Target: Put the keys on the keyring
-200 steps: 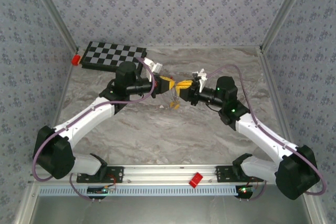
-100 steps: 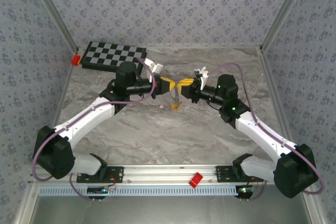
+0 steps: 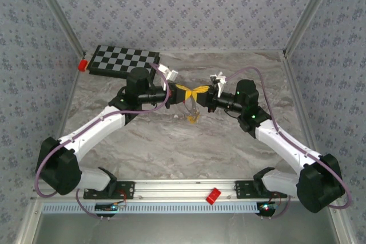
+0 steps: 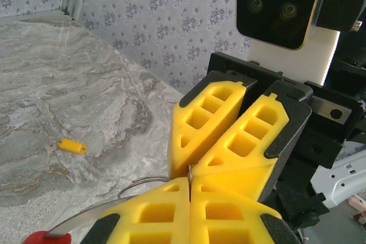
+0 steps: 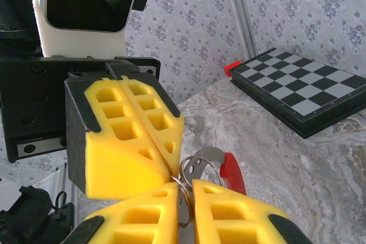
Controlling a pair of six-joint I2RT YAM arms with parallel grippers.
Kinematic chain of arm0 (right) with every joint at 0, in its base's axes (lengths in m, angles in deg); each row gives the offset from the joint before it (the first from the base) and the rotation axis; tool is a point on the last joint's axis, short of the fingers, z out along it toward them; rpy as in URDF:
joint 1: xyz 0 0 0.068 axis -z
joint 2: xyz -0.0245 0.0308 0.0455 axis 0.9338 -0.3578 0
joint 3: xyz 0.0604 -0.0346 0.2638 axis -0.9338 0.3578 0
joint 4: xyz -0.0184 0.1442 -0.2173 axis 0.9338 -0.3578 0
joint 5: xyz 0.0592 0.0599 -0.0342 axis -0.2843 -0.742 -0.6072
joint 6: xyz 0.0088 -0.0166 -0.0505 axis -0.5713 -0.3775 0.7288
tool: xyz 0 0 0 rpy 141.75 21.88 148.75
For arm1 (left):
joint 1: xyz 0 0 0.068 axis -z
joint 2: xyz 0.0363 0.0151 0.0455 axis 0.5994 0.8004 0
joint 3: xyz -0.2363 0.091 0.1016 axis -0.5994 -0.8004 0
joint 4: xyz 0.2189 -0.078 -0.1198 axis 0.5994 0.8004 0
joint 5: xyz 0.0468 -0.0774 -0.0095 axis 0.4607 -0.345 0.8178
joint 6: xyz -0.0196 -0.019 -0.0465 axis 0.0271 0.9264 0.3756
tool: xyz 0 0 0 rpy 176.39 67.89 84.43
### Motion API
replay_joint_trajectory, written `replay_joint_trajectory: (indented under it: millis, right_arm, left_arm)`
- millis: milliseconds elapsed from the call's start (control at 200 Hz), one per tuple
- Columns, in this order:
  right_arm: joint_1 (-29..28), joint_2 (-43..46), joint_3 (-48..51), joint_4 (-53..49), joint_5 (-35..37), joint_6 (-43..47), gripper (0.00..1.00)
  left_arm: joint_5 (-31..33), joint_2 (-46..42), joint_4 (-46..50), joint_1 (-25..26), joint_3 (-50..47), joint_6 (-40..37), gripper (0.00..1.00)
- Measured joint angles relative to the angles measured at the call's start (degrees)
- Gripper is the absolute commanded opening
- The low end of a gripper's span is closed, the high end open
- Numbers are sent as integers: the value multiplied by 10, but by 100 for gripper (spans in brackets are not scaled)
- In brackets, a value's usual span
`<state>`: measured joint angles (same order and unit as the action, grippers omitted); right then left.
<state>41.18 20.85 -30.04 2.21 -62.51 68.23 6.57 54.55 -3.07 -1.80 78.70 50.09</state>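
The keyring [image 5: 197, 164] is clamped by the left fingers [image 4: 154, 212] and the right fingers [image 5: 229, 215], tip to tip; uneven pulling may twist it free, down beside the key [image 4: 71, 147].

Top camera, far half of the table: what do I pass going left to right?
Small red block → chessboard → left gripper → right gripper, the two grippers meeting tip to tip.

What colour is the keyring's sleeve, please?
The sleeve is red, best in the right wrist view.
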Motion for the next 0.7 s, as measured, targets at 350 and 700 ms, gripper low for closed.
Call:
replay_joint_trajectory:
  millis: [350,700]
  right_arm:
    - [3,0,0,2,-9,-8,0]
    - [15,-2,23,85,-8,-64,0]
  left_arm:
    - [2,1,-1,-2,1,1,15]
    - [40,1,-143,3,-47,120,37]
